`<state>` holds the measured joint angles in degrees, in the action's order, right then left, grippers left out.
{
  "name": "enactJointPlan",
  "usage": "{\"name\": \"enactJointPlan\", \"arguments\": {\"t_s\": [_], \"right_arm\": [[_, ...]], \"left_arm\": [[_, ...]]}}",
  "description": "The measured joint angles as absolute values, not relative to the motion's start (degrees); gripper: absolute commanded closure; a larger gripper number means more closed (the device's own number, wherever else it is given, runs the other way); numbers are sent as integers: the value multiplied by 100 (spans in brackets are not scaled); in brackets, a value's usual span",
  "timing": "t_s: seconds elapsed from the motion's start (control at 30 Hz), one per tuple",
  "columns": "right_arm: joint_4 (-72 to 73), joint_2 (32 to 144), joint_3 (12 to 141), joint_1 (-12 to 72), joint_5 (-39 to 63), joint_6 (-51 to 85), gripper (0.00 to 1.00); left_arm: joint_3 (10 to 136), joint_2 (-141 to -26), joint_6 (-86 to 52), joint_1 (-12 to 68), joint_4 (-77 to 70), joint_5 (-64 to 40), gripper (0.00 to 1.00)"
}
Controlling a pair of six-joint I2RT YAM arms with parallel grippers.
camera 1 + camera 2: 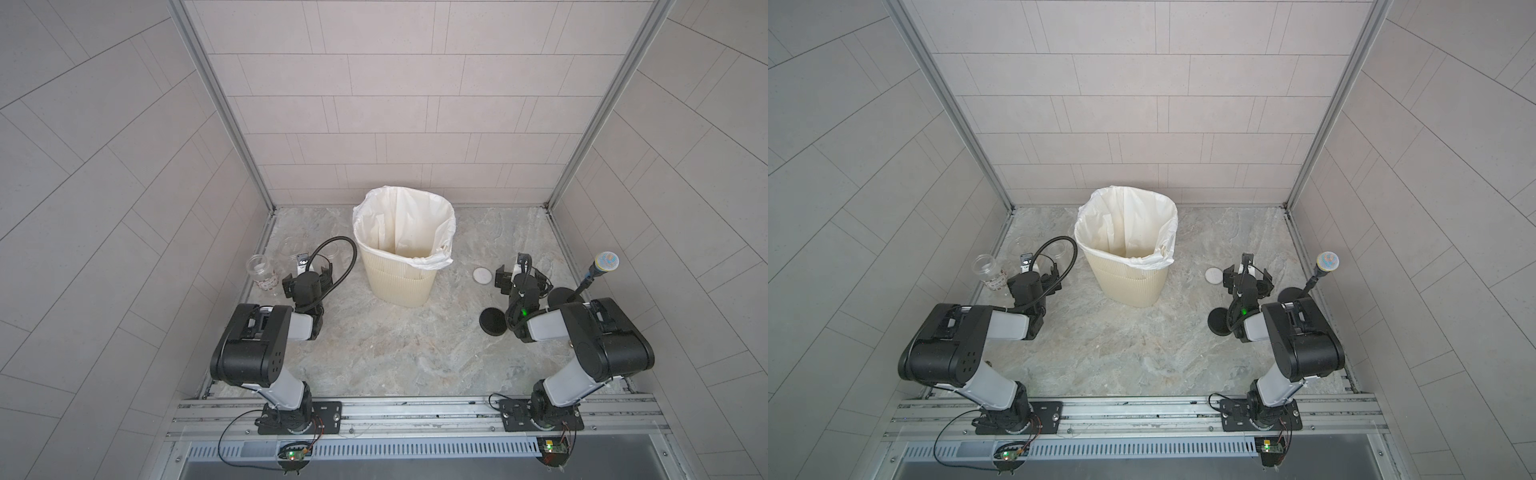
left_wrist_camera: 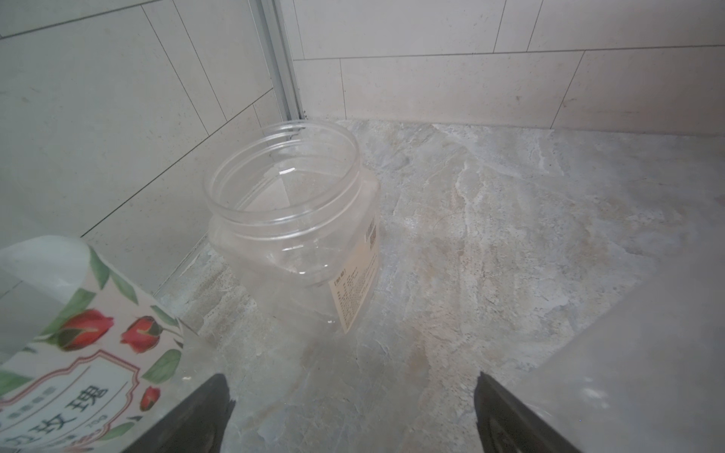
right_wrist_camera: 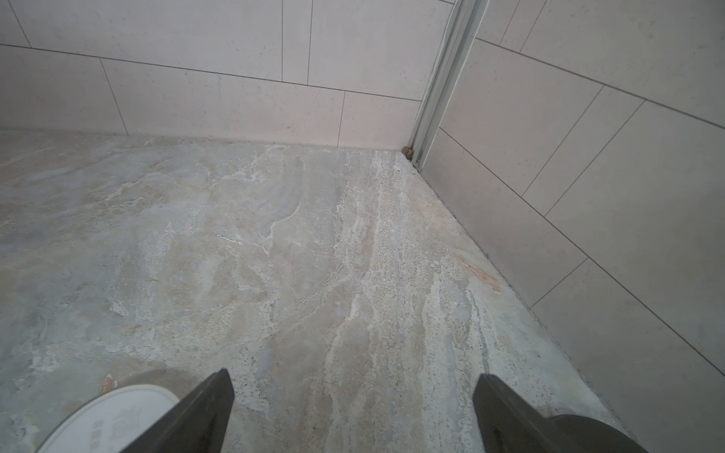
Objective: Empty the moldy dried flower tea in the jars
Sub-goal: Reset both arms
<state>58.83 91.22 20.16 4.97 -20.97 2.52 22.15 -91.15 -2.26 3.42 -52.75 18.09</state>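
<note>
Three clear jars stand lidless at the left wall: a rose-labelled jar [image 1: 261,272] [image 2: 78,345], a squat jar [image 1: 289,245] [image 2: 290,219] with a beige label, and a third jar [image 1: 328,251] seen only as a blur [image 2: 635,353]. All three look empty. The moldy dried flower tea is out of view. My left gripper [image 1: 308,272] [image 2: 353,412] stands open among the jars, over bare floor, with the squat jar ahead of it. On the right side my right gripper [image 1: 519,276] [image 3: 353,412] is open above bare floor, holding nothing.
A cream ribbed bin [image 1: 399,286] with a white liner stands at the back centre. A white lid [image 1: 482,275] [image 3: 110,415] and two black lids [image 1: 493,321] [image 1: 559,296] lie round the right gripper. A black stand with a colourful round head [image 1: 606,262] rises by the right wall.
</note>
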Motion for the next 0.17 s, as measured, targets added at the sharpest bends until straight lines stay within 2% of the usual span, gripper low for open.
{"name": "enactJointPlan", "arguments": {"t_s": [0.17], "right_arm": [[5843,9122,2014,497,-2097,252,0]], "left_arm": [[2270,-9166,-228,349,-5210,1806,0]]}}
